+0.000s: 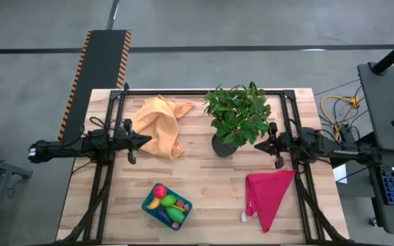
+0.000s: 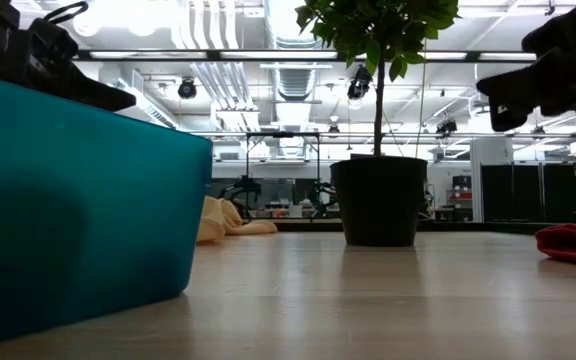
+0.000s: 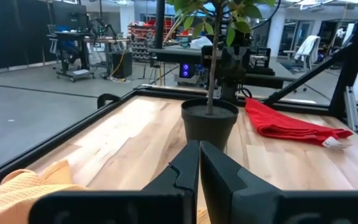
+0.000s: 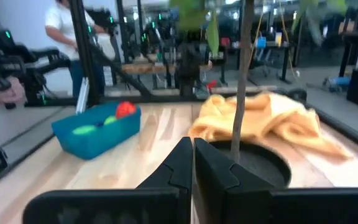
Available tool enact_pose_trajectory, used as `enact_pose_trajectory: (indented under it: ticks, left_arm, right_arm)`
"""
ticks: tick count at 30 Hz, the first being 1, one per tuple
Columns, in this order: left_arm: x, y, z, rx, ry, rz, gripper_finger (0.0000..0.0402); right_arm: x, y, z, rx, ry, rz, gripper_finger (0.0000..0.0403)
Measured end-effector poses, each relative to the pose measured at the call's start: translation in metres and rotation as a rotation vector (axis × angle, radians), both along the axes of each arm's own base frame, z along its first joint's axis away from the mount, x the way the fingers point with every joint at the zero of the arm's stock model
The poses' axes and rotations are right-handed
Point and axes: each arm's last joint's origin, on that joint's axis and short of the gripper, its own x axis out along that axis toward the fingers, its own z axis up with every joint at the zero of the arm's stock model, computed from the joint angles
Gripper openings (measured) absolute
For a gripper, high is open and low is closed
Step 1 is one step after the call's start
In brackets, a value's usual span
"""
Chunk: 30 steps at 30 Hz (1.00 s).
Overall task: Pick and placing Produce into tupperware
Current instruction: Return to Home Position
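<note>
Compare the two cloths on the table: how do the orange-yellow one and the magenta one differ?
The orange-yellow cloth lies bunched and rumpled by the left gripper; the magenta cloth lies flatter, folded to a point, on the side of the right gripper. The magenta cloth shows a small white tag; the orange-yellow cloth shows none. Both rest on the table, unheld.
</note>
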Motion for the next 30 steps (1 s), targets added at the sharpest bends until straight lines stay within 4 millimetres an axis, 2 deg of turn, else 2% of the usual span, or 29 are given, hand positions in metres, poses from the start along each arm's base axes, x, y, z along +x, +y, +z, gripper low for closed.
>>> enact_pose_trajectory:
  ticks: [5, 30]
  left_arm:
    - [0.0001, -0.0012, -0.0002, -0.022, -0.001, -0.04, 0.0]
    - [0.0005, -0.0028, -0.0009, -0.027, 0.008, -0.095, 0.0]
  right_arm:
    - [-0.0032, 0.0025, 0.0048, -0.02, -0.056, 0.024, 0.0008]
    - [-0.0004, 0.0007, 0.0006, -0.115, -0.011, -0.031, 0.0008]
